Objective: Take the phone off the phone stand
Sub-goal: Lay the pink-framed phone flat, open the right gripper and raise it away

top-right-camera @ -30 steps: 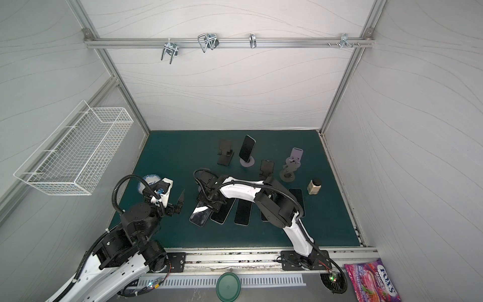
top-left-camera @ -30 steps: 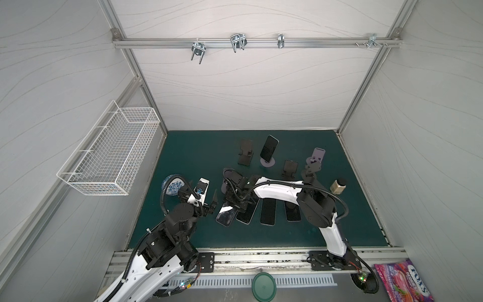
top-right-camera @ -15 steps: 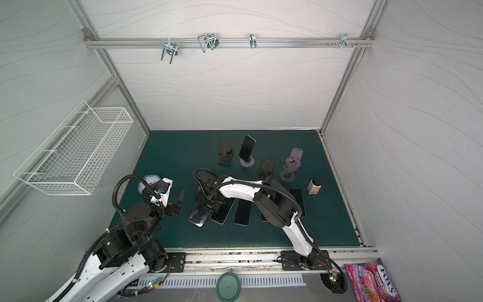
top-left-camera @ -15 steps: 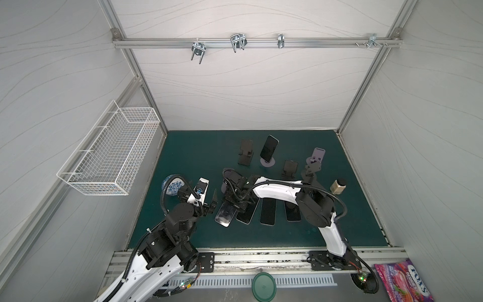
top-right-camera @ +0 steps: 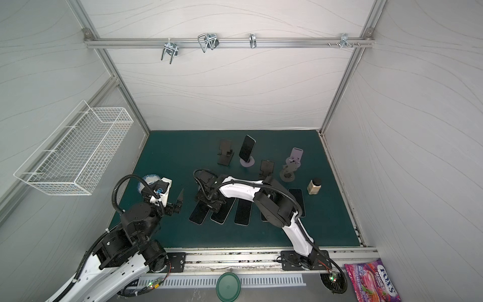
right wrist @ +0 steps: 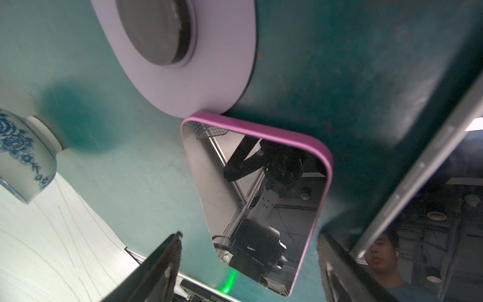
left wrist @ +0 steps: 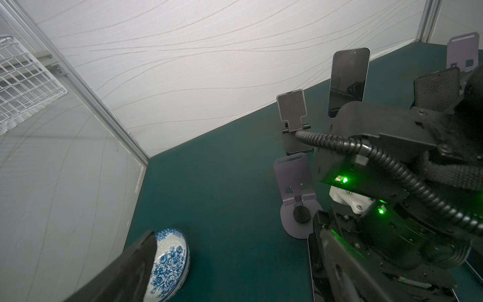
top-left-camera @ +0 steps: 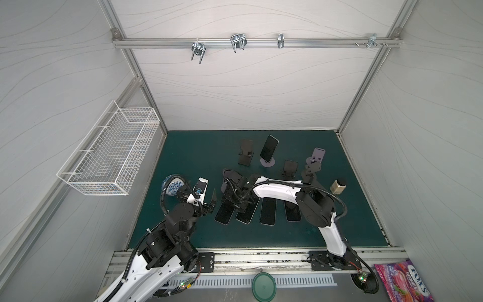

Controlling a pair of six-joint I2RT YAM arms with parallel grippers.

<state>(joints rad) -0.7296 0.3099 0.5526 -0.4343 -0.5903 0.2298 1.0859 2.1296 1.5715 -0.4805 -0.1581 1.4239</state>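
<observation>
Jaws on the left gripper (top-left-camera: 213, 200) gape wide near the bowl (top-left-camera: 171, 185). Right gripper (right wrist: 251, 236) straddles the pink-cased phone (right wrist: 261, 196), flat on the mat (top-left-camera: 183, 157) against the lilac stand base (right wrist: 170, 86), jaws spread clear; lift straight up so neither finger drags it.

Your right gripper (right wrist: 249, 235) has spread its jaws wider over the last second. The pink-cased phone (right wrist: 261, 188) now lies flat on the green mat (top-left-camera: 183, 162) in the gap between the fingers (right wrist: 162, 264), with neither one touching it. In both top views this phone, the leftmost of the near row, shows about as much of its length as it did a second ago. Back then a bright glare showed on its screen. The glare has gone within the last half second.
</observation>
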